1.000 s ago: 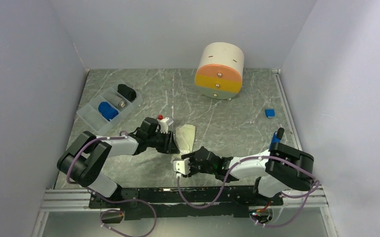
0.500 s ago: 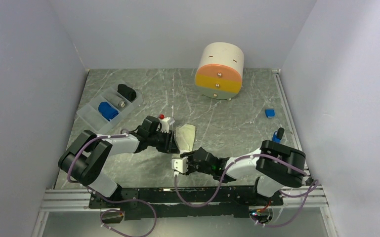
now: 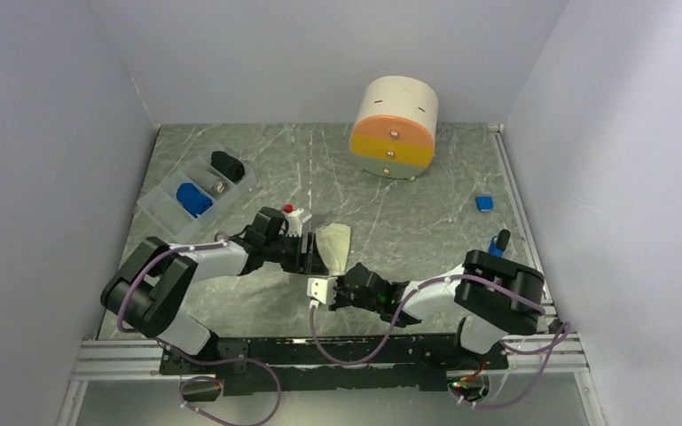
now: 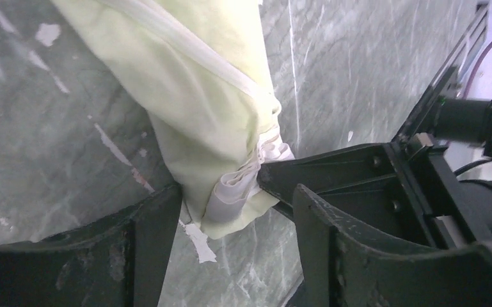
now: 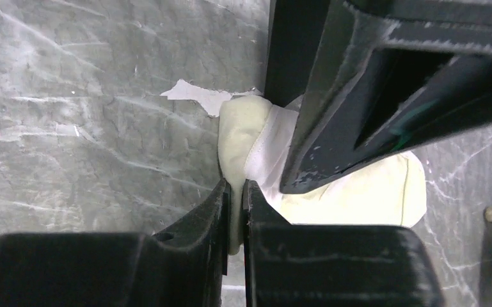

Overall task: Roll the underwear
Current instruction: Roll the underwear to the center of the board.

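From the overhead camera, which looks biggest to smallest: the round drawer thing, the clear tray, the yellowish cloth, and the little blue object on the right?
Largest to smallest as seen from above:
1. round drawer unit
2. clear tray
3. cream underwear, partly covered
4. small blue object

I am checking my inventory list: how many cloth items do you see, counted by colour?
cream underwear: 1
blue underwear: 1
black bundle: 1
Total: 3
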Available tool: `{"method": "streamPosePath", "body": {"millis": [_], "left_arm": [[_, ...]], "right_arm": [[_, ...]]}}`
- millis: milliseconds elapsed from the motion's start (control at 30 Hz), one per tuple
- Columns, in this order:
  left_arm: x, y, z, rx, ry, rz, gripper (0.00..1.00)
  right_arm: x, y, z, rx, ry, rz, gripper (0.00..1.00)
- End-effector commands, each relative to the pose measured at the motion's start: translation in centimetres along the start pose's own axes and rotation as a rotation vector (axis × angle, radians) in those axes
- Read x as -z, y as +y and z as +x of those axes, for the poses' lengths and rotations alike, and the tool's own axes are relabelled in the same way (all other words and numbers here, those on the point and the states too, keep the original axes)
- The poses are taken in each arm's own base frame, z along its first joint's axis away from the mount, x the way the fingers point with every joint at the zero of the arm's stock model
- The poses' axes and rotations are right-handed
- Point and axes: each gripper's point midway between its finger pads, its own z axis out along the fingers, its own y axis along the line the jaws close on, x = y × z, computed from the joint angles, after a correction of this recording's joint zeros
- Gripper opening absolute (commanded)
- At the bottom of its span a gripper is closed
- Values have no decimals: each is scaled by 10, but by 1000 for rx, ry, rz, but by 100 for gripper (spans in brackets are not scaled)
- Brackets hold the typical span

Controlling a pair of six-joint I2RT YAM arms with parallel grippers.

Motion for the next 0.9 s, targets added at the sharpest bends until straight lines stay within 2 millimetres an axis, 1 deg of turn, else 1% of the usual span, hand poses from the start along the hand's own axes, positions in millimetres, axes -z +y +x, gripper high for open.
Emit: {"method": "streamPosePath", "body": {"millis": [0,100,200,233,300,433,533,633,700,767,867], "left_arm": [[10,22,11,155,-23,-73,74],[21,31,13,234,-71,-103,76],[29,35,25,310,-108,-129,79],[31,37,34,344,-112,-131,79],[35,36,39,391,-140,-128,81],[41,43,53,465,-168,-163,82],[41,47,59,509,-183,-167,82],[37,47,63,561,-189,-143,79],[34,43,60,586,-219,-96,74],[31,42,62,634,-230,-77,71],[26,45,68,656,-215,-89,68]], "right_arm": [[-2,16,-13,-163,-69,-70,5],[-4,19,-24,-273,-124,-74,5],[-7,17,-35,-369,-178,-61,5],[-8,18,-37,-397,-190,-60,5],[-10,18,-37,-440,-201,-48,5],[-11,19,-32,-491,-203,-23,5],[-11,21,-31,-516,-208,-23,6],[-9,21,-30,-544,-217,-15,7],[-9,22,-30,-556,-219,-17,8],[-10,23,-29,-567,-221,-15,9],[-11,22,-29,-574,-225,-7,10]]}}
